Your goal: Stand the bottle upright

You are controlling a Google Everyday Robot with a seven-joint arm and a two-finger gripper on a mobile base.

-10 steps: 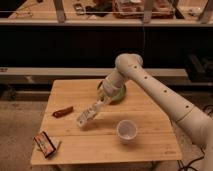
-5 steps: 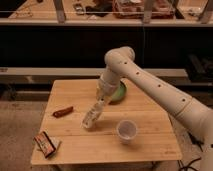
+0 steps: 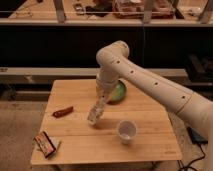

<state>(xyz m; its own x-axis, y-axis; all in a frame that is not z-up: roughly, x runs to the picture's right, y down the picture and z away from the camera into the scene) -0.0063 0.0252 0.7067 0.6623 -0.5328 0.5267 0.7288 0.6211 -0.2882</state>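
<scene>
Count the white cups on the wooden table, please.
1. The white cup stands open end up near the front right of the table, just right of the bottle. The gripper, at the table's middle, is shut on the tilted bottle. None seems hidden.

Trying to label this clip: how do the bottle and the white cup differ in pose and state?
The bottle leans tilted; the white cup stands upright. The bottle is clamped in the gripper over the table; the white cup stands free. The bottle looks slimmer than the white cup. Both are whitish.
</scene>
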